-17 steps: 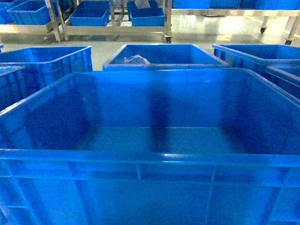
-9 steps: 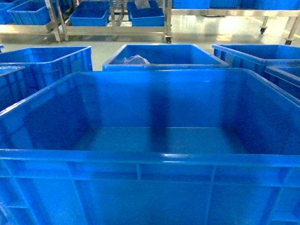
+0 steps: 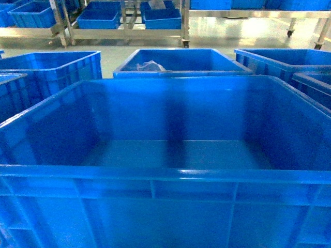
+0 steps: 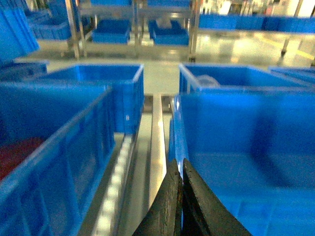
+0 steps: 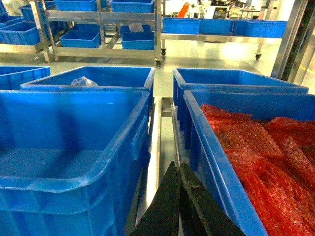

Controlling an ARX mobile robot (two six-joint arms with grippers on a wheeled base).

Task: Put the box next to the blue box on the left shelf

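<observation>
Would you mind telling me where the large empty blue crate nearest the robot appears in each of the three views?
Head: the crate fills the foreground.
Left wrist: right side.
Right wrist: left side.
Shared landmark: the crate behind it holding clear plastic.

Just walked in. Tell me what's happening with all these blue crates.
The robot faces a large empty blue crate that fills its head view. Both wrist views, left and right, look along the gaps beside it, with no gripper visible. The neighbouring crate on the right holds red material.
</observation>
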